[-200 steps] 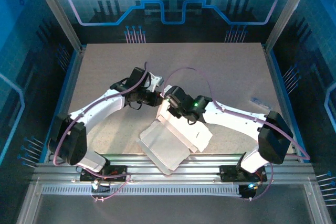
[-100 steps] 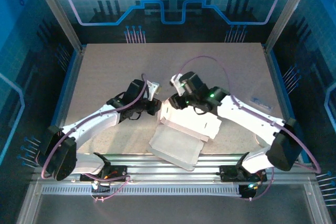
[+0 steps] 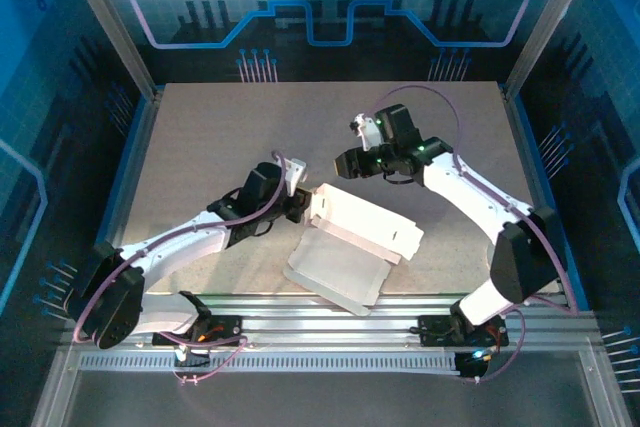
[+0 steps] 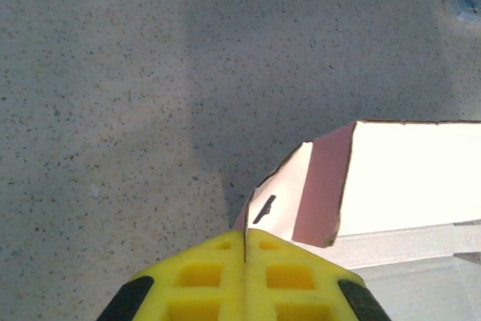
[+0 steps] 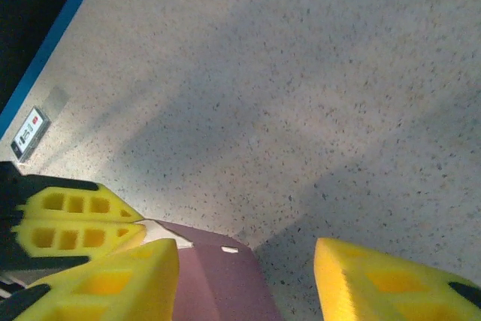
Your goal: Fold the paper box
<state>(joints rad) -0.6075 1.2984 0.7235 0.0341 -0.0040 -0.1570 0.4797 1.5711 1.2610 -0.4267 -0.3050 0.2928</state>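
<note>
I hold the left gripper (image 4: 244,240) pressed together on a thin edge flap of the paper box (image 3: 355,242), which lies part-folded on the table (image 3: 200,137) near the front middle, with 1 panel raised. The right gripper (image 3: 345,162) hangs spread and empty just beyond the box's far edge. I judge a wall fold is in hand; next, the right gripper needs a grip on the raised panel.
</note>
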